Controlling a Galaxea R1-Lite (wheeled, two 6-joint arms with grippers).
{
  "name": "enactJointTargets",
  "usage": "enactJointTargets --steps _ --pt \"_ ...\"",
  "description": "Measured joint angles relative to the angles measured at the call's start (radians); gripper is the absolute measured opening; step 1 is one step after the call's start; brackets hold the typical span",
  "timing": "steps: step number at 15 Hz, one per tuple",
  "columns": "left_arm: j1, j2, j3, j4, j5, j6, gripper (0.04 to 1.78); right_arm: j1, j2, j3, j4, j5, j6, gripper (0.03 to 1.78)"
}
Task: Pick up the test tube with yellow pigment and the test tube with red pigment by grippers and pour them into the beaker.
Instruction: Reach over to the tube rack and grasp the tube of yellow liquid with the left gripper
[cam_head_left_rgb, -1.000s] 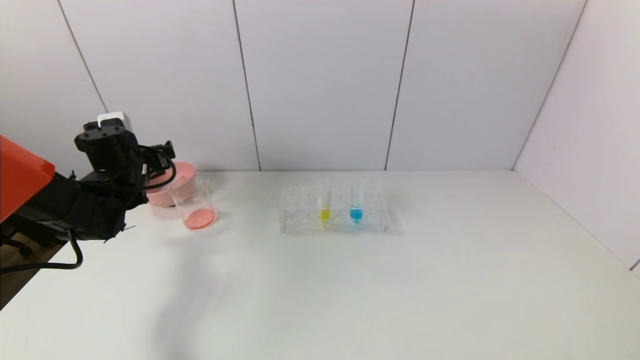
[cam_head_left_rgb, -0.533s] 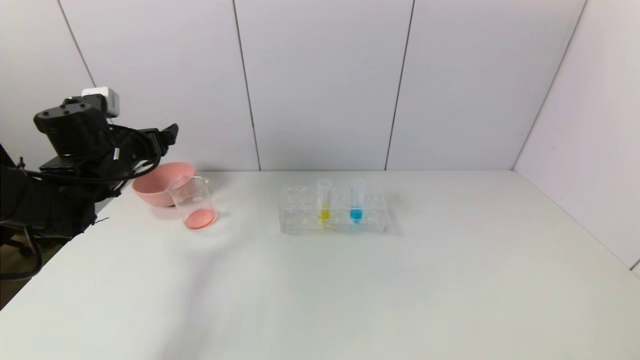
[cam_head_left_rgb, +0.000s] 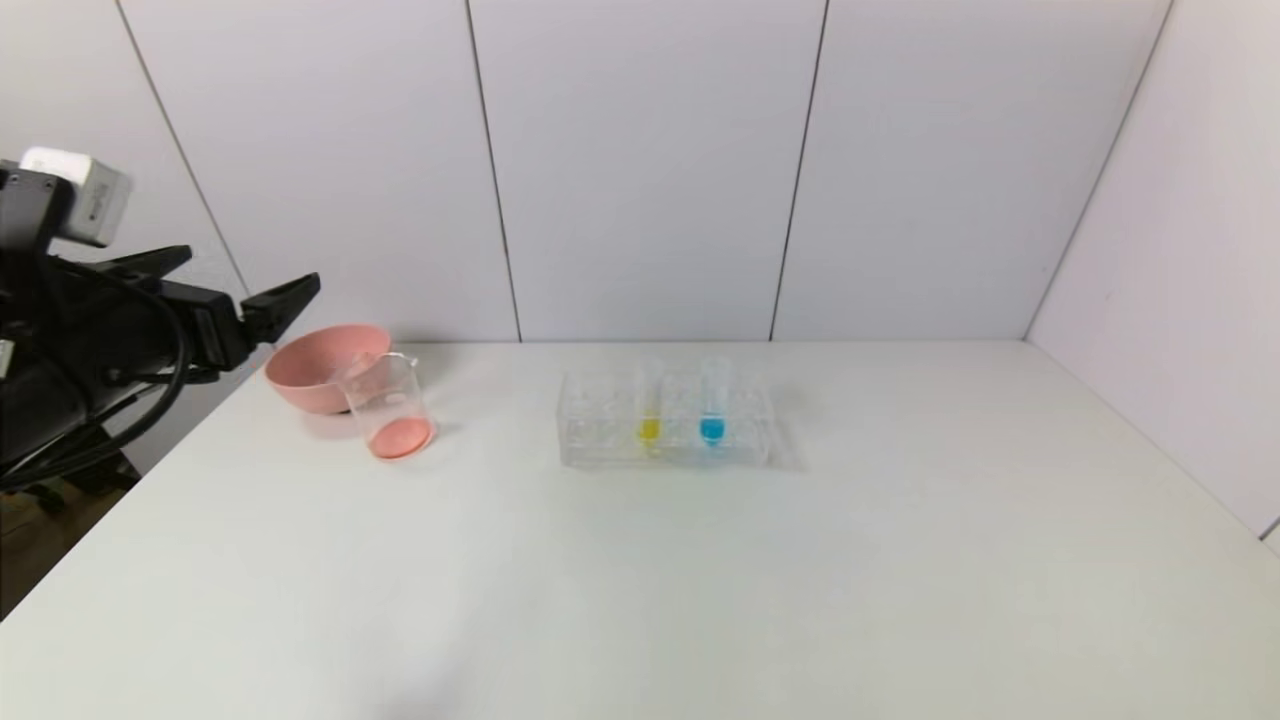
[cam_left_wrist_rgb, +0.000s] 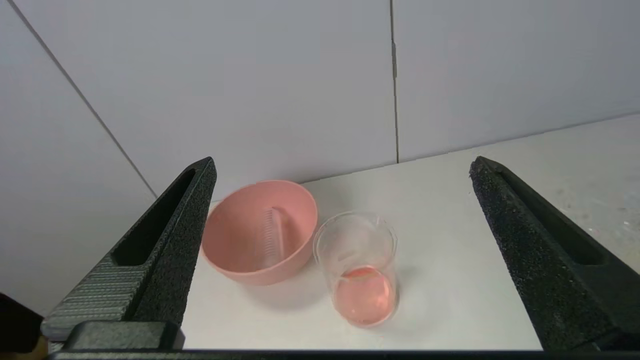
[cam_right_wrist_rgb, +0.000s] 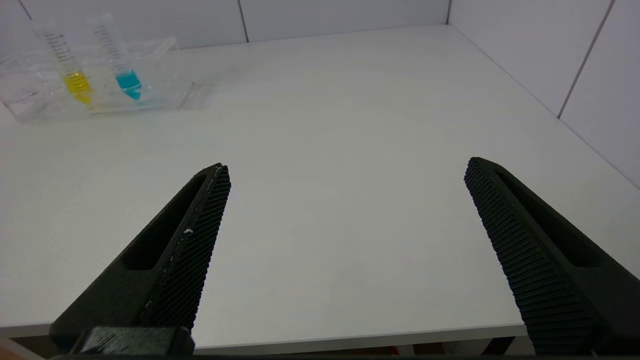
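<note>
The white desk (cam_head_left_rgb: 700, 580) fills the lower half of the head view. At the left edge of that frame the left hand (cam_head_left_rgb: 245, 285) hangs above the desk edge with its jaws spread wide, holding nothing. The right hand (cam_right_wrist_rgb: 345, 172) is seen only in its own wrist view, low over the near desk edge, jaws also wide apart and empty. A clear rack (cam_head_left_rgb: 600, 440) stands at the centre. The pink bowl (cam_head_left_rgb: 310, 365) sits left of centre with a clear tube (cam_left_wrist_rgb: 272, 237) lying inside, and the beaker (cam_head_left_rgb: 390, 405) just beside it holds pink-red liquid. The test tube with yellow pigment (cam_head_left_rgb: 649, 405) stands upright in the rack, next to a blue-tipped tube (cam_head_left_rgb: 712, 405).
</note>
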Motion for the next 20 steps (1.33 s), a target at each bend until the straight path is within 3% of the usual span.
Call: enactJointTargets --steps 4,7,9,12,15,20 --pt "0.001 -0.236 0.046 0.207 -0.004 0.025 1.76 0.000 0.000 0.000 0.000 0.000 0.000 1.71" --pt "-0.001 -0.303 0.043 0.302 -0.018 0.025 1.76 0.000 0.000 0.000 0.000 0.000 0.000 1.71" --pt "-0.001 -0.313 0.019 0.404 -0.097 0.019 1.76 0.000 0.000 0.000 0.000 0.000 0.000 1.71" --pt "-0.016 -0.298 -0.024 0.576 -0.289 0.025 1.76 0.000 0.000 0.000 0.000 0.000 0.000 1.71" --pt "-0.110 -0.251 -0.025 0.601 -0.392 0.027 1.76 0.000 0.000 0.000 0.000 0.000 0.000 1.71" --pt "-0.376 -0.156 -0.017 0.549 -0.325 -0.020 1.76 0.000 0.000 0.000 0.000 0.000 0.000 1.71"
